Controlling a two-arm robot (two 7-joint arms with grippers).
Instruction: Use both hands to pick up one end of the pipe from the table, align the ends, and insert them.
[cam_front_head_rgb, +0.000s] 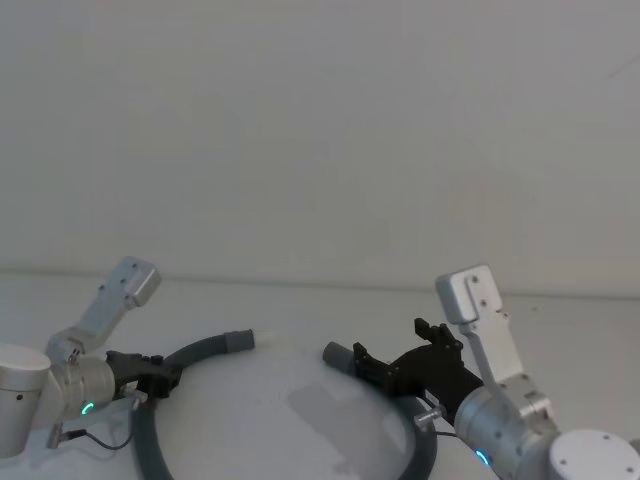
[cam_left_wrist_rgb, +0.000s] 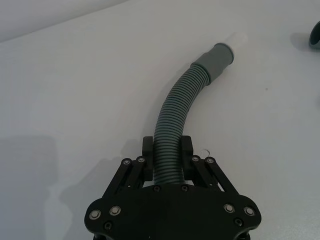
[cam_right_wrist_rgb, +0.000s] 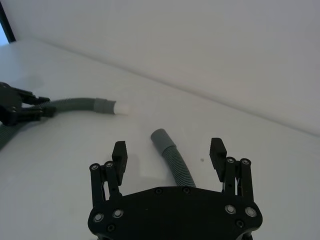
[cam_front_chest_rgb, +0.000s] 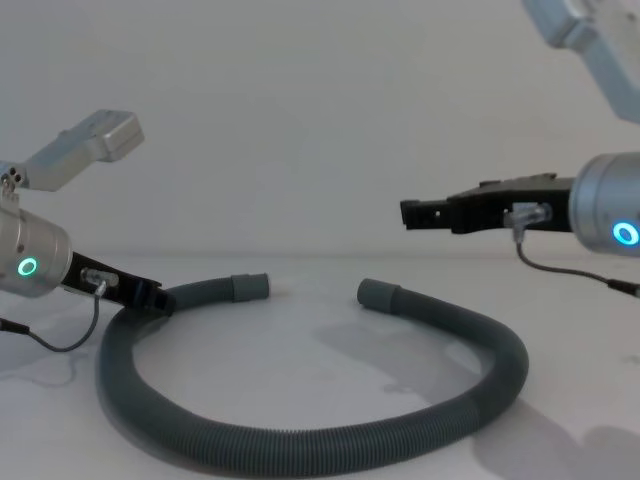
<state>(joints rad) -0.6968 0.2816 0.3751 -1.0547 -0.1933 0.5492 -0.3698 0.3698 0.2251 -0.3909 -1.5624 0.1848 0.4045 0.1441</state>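
White table (cam_front_head_rgb: 300, 310) — pipe (cam_left_wrist_rgb: 172, 125) in left gripper (cam_left_wrist_rgb: 167, 150)

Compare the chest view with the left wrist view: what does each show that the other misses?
Chest, not left wrist: the whole loop of the pipe lying on the table, and the right gripper raised near the plain cuff. Left wrist, not chest: both left fingers, one on each side of the pipe. Both: the left gripper clamped on the pipe behind the spigot-end cuff.

Grey corrugated pipe (cam_front_chest_rgb: 300, 445) looped on white table (cam_front_chest_rgb: 300, 345), cuffed ends (cam_front_chest_rgb: 380, 294) apart (one white-tipped), left gripper (cam_left_wrist_rgb: 167, 150) clamping it
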